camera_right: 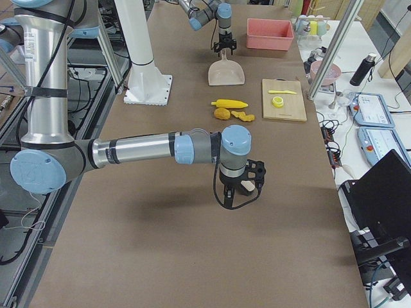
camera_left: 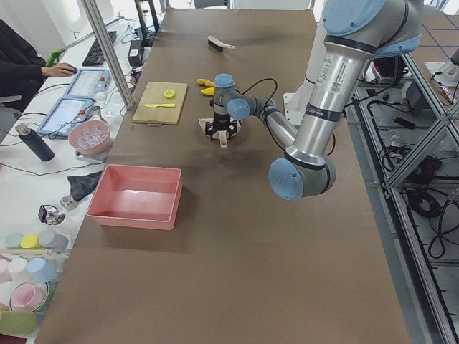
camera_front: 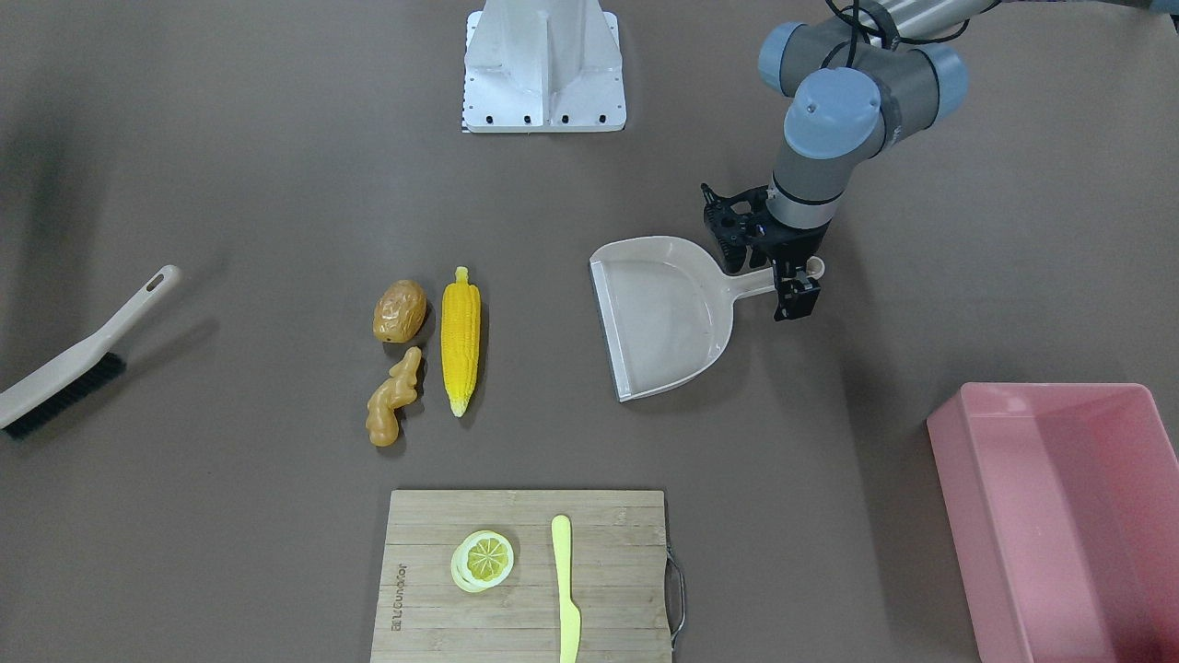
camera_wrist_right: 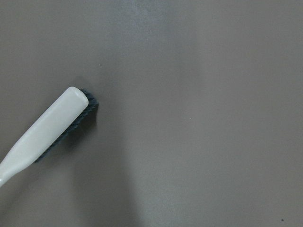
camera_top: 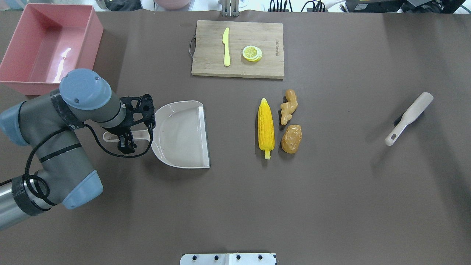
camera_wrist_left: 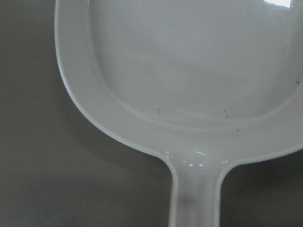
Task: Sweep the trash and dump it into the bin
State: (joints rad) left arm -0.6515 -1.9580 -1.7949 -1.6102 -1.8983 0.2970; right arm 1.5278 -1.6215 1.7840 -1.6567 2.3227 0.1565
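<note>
– What is biggest?
– The pink bin, well apart from the dustpan, out past its handle end.
– And the claws?
– I see my left claw open above the dustpan's handle, not gripping it. My right claw: open, not gripping either.
– The trash?
– Off the dustpan's open mouth: corn nearest, potato and ginger just past it.

Wooden board w/ lemon slice & plastic knife, apart.
</note>
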